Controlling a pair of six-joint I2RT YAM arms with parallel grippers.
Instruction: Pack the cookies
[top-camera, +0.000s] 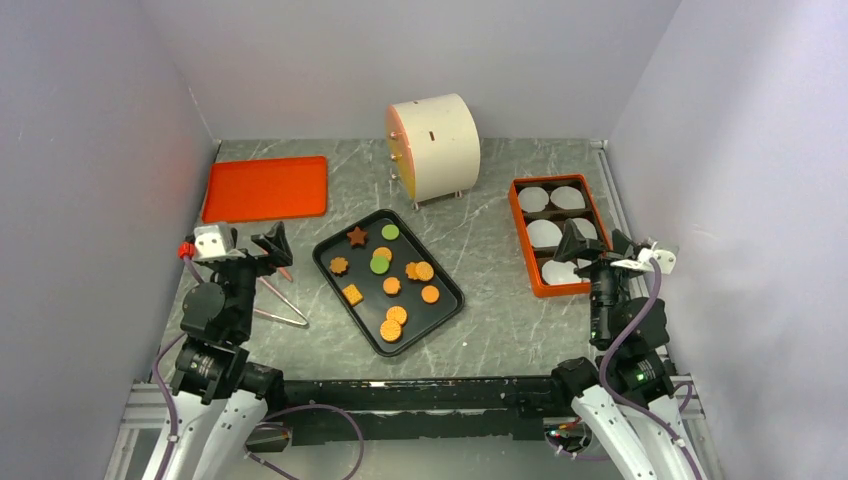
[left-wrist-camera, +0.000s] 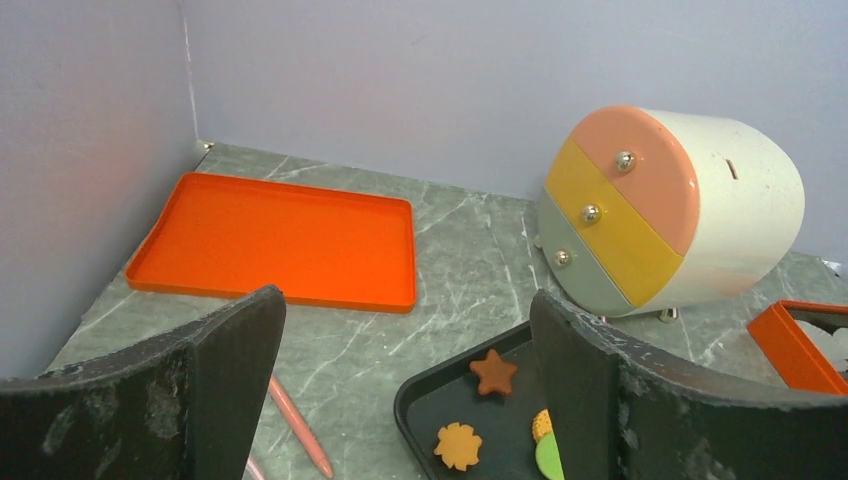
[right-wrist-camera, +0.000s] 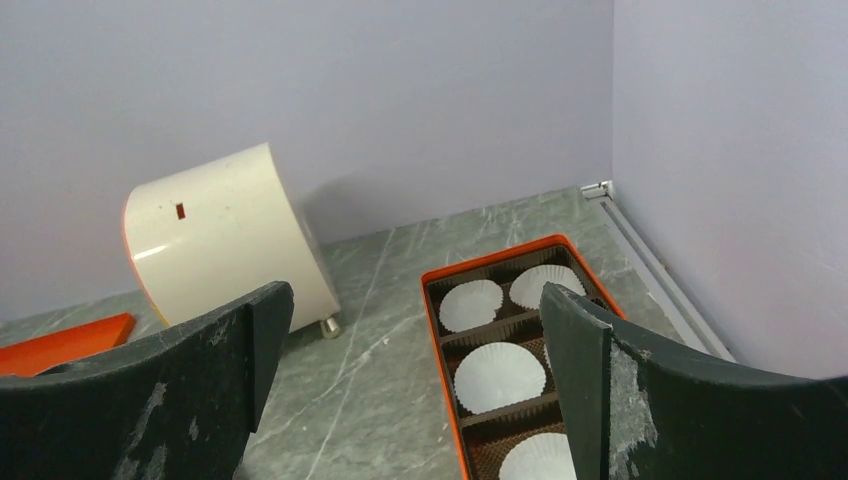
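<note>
Resting on a tray (top-camera: 366, 312), cookies (top-camera: 392, 286) lie near left tool (top-camera: 270, 248)

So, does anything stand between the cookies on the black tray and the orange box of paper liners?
Nothing visible does. Only bare table lies between the cookies on the black tray and the orange box. The white drawer unit stands farther back, off that line. The right hand, open, hangs above the box's near end.

Top camera sits high, looking down the table (top-camera: 490, 270). Wrist cameras peer low between claw fingers (left-wrist-camera: 140, 400), both catching the drawer box (left-wrist-camera: 670, 205) ahead.
</note>
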